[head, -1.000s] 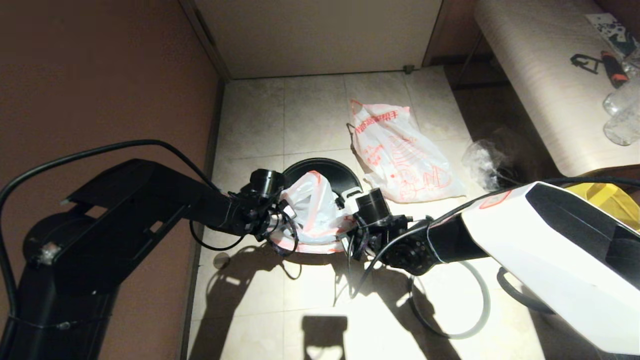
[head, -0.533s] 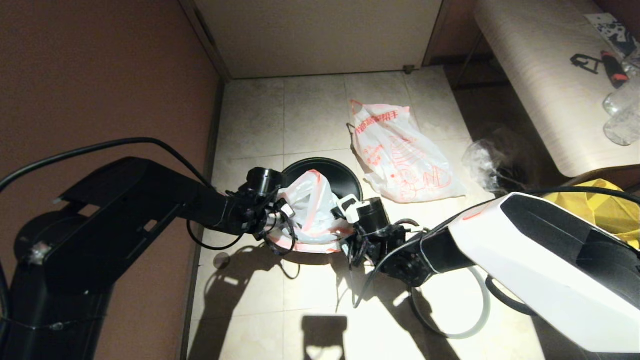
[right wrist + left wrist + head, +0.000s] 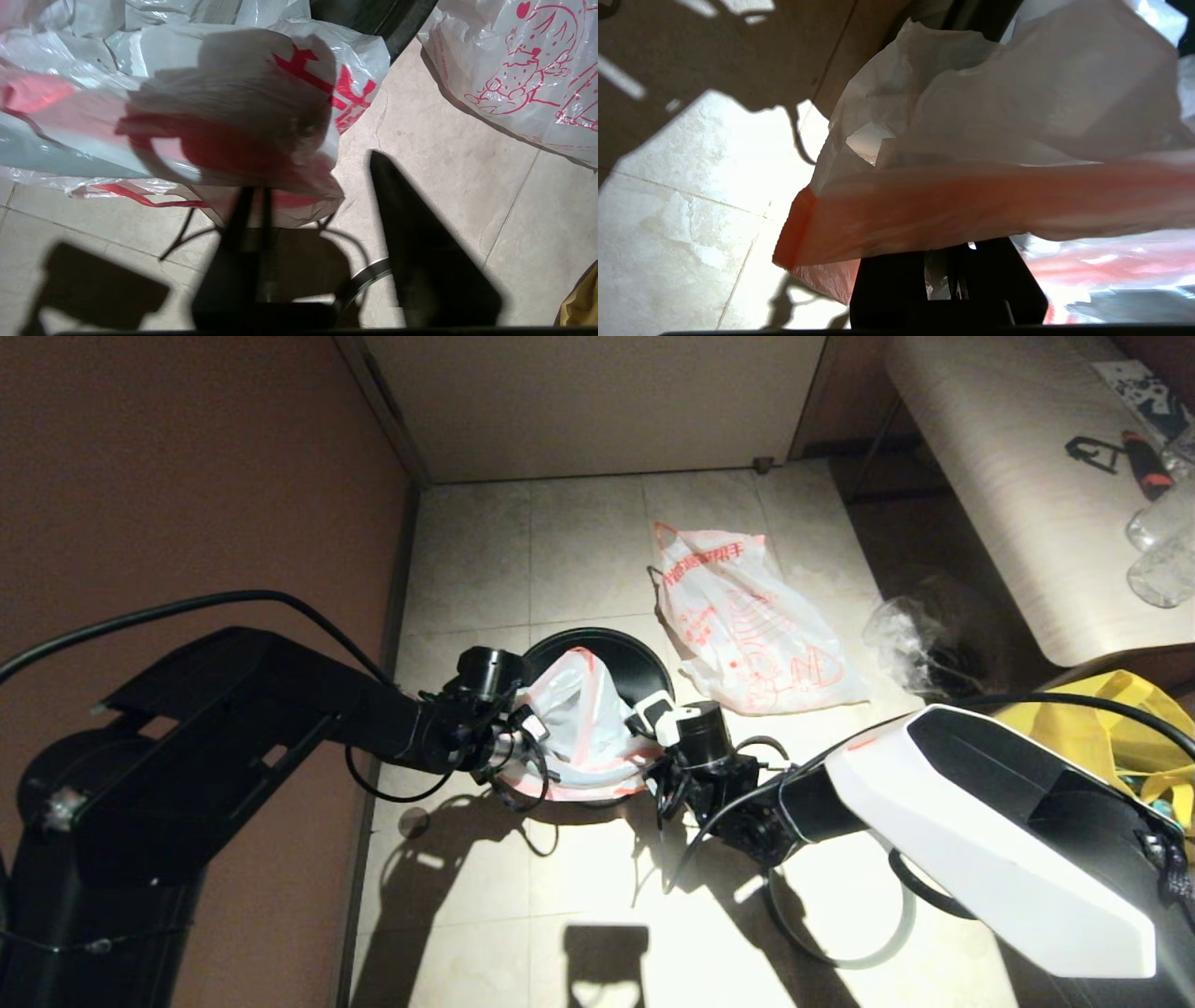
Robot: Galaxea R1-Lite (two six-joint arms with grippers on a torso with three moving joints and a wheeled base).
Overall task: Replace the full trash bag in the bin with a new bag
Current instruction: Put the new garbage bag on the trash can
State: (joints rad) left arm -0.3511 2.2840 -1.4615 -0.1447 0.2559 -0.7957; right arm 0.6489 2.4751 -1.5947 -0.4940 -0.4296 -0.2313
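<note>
The new bag (image 3: 579, 709) is a thin, cloudy white bag with red-orange edges, and it is draped over the near side of the bin (image 3: 621, 649), part of it hanging down inside. The bin is small, round and black and stands on the tiled floor (image 3: 579, 551). The left hand (image 3: 523, 733) reaches in from the left and is closed on the bag's red-orange edge. The right hand (image 3: 649, 714) reaches in from the right, just beside the bin's rim, and its fingers are pinched shut on the other side of the same bag. The bag has red print, but it is too crumpled to read. A flat, empty bag (image 3: 747, 630) lies on the floor just past the bin, to the right, not touching it. It is white with bold red-orange characters near its top and striped line drawings below. A yellow tote (image 3: 1102, 728) sits further right, behind the right arm.
</note>
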